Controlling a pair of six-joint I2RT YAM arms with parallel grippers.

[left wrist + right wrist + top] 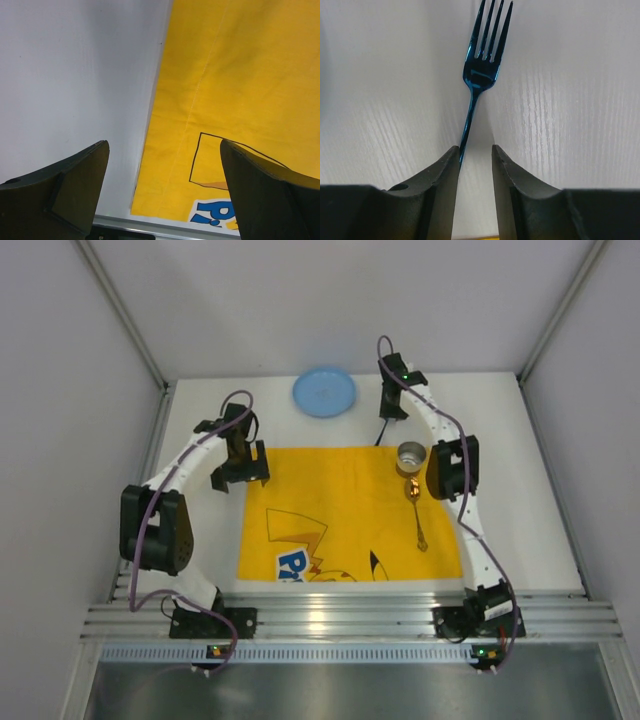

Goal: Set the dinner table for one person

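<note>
We find the dinner table (525, 490), a large flat white rectangular top with a silver aluminium rail (350, 616) along its near edge, lying under both arms.

The right gripper (392, 402) reaches to the far side of the table, just right of a round light-blue plate (324, 392). In the right wrist view the right gripper (475, 147) points down at the bare white surface (570, 100). Its fingers are drawn close but remain apart. A glossy blue metal fork (481, 75) lies between them, tines pointing away. Its handle runs against the finger on the left of that view, and a strip of tabletop shows between the handle and the other finger. From above, the fork (381, 433) is a thin dark line just off the far edge of the yellow cartoon-printed cloth placemat (340, 490).

The left gripper (240, 468) is over the placemat's far-left corner. In its wrist view the left gripper (164, 145) is spread wide with nothing between the fingers; white table (75, 75) fills the left and placemat (240, 75) the right.

A small metal cup (411, 456) and a gold spoon (417, 515) rest on the placemat's right side.
</note>
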